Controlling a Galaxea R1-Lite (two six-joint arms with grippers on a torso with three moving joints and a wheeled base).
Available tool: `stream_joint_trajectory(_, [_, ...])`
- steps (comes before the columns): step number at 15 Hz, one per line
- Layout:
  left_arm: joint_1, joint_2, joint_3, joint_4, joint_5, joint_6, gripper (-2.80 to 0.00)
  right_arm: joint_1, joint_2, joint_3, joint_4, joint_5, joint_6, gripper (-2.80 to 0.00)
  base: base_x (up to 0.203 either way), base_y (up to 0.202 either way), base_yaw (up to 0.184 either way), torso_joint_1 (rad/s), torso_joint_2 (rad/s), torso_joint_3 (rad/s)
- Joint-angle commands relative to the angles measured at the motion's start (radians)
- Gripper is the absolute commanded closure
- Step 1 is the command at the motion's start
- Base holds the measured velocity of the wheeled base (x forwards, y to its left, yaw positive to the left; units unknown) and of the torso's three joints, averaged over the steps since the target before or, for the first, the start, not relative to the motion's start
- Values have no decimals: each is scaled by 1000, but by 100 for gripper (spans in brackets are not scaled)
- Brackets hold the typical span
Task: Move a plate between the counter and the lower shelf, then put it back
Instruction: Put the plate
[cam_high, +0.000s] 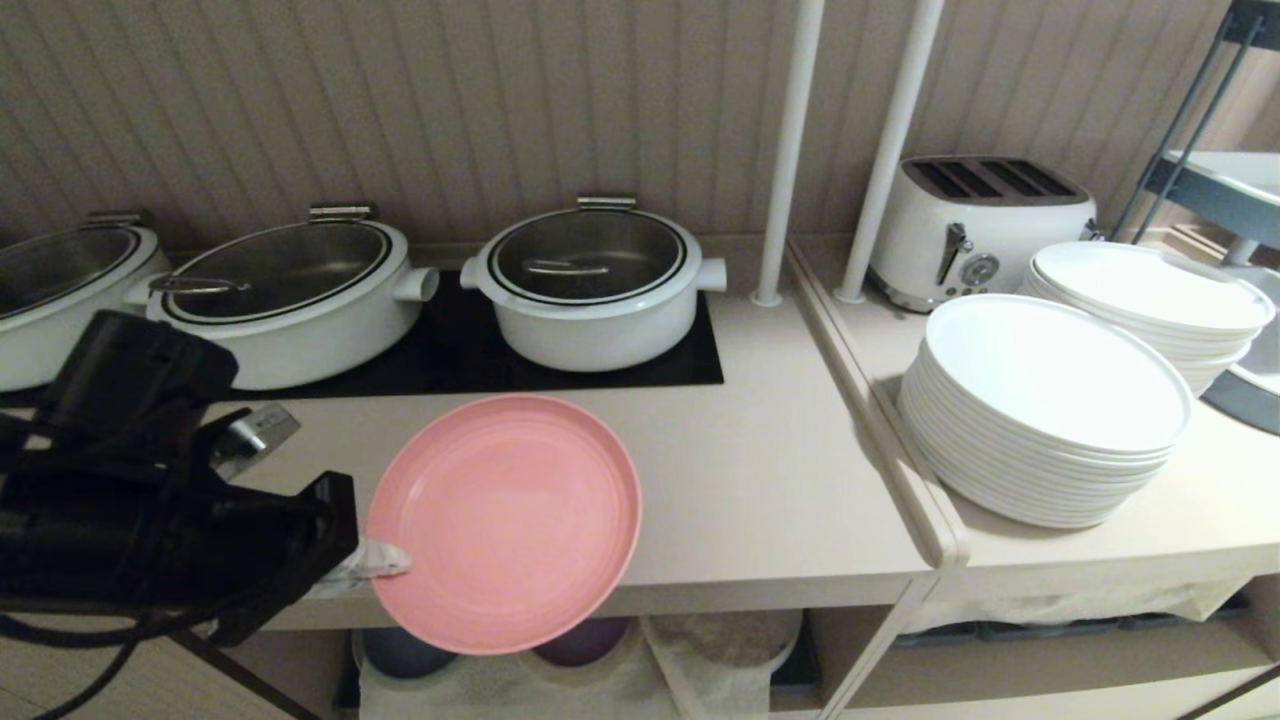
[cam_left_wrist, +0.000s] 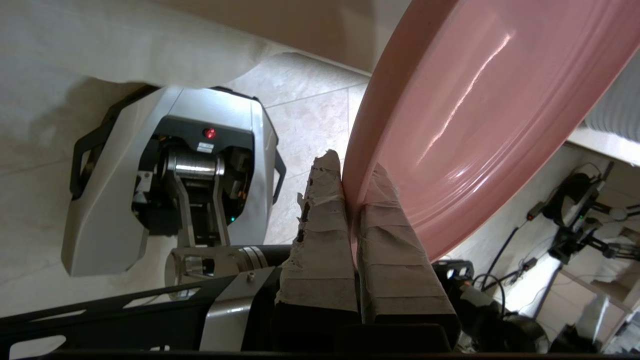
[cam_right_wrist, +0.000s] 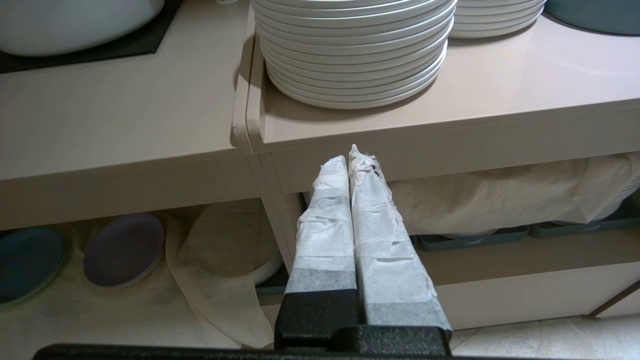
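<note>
One small round glossy pink plate is pinched by its rim in the left end effector, airborne over the beige bench's front edge. Judged mid-transfer: set-down remains, whether on the bench or the lower shelf unclear. Right end effector closed, empty, parked before that edge.

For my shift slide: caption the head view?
Left gripper holds the pink plate by its rim, over the counter's front edge.

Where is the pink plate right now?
In the head view the pink plate is pinched at its rim by the left hand, overhanging the counter's front edge, just before the black hob.
</note>
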Motion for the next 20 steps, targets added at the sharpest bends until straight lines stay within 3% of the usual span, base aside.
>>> stream_joint_trajectory(1, [11, 110, -47, 12, -1, 1, 0, 0, 0, 0, -1, 0, 0, 0, 0, 0, 0, 0, 0, 0])
stream_joint_trajectory(7, [59, 246, -136, 17, -2, 74, 0, 0, 0, 0, -1, 0, 0, 0, 0, 0, 0, 0, 0, 0])
stream_joint_trajectory(20, [60, 462, -300, 30, -12, 70, 0, 0, 0, 0, -1, 0, 0, 0, 0, 0, 0, 0, 0, 0])
